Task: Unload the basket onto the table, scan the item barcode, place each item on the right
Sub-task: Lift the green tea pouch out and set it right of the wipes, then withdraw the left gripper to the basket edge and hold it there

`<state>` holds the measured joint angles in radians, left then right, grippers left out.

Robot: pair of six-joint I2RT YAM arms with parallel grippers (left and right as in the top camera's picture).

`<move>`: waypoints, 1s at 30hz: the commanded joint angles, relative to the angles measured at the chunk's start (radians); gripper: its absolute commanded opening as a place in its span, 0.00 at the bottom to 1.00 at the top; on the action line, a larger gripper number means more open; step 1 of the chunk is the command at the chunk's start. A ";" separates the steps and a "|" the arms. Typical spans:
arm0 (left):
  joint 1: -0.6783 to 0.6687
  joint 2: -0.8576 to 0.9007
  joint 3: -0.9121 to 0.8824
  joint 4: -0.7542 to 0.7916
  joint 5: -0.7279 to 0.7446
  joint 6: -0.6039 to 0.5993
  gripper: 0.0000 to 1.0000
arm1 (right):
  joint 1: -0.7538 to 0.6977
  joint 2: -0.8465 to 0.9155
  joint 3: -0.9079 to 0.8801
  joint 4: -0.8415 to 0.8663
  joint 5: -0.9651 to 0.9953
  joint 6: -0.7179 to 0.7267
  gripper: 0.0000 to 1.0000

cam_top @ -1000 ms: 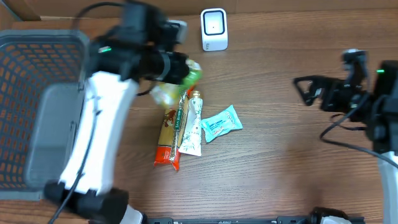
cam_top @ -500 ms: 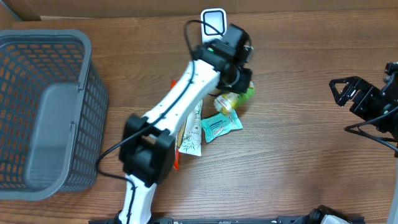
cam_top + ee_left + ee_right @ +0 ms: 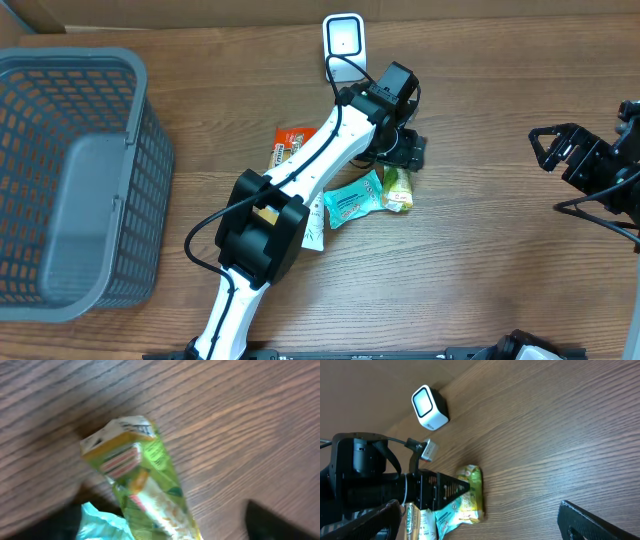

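Green pouch [image 3: 397, 188] lies flat on the counter [image 3: 480, 270], mid-scene, just right of a teal packet [image 3: 350, 202]. We can't tell whether the two touch. Left gripper [image 3: 408, 152] sits at the pouch's far end, jaws spread apart and grasping nothing. In the left wrist view we see the pouch lying free on the wood between the two dark fingertips. White scanner [image 3: 343, 42] stands at the far edge, well apart from the pouch. Right gripper [image 3: 541, 150] is off at the right side, jaws wide and empty. Orange packet [image 3: 290, 147] and a white tube [image 3: 314, 228] lie left of the teal one, both partly under the left arm. Grey basket [image 3: 148, 150] is on the left.
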<state>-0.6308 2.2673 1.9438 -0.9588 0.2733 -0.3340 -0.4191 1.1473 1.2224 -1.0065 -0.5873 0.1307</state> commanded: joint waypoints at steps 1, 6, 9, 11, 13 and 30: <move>0.014 -0.013 0.091 -0.056 0.022 0.053 1.00 | -0.003 -0.012 0.023 0.001 -0.010 0.000 1.00; 0.037 -0.027 0.266 -0.196 -0.027 0.090 1.00 | -0.003 -0.012 0.023 0.000 -0.010 0.000 1.00; 0.058 -0.054 0.383 -0.290 -0.071 0.119 0.99 | -0.003 -0.012 0.023 -0.003 -0.010 0.000 1.00; 0.073 -0.081 0.459 -0.352 -0.100 0.130 1.00 | -0.003 -0.012 0.023 -0.006 -0.010 0.000 1.00; 0.089 -0.114 0.523 -0.403 -0.132 0.133 1.00 | -0.003 -0.012 0.023 -0.007 -0.010 0.000 1.00; 0.328 -0.458 0.597 -0.731 -0.241 0.124 0.99 | -0.001 -0.012 0.023 -0.006 -0.037 -0.001 1.00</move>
<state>-0.3462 1.8587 2.5275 -1.6695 0.0776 -0.2249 -0.4191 1.1473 1.2224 -1.0145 -0.5999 0.1307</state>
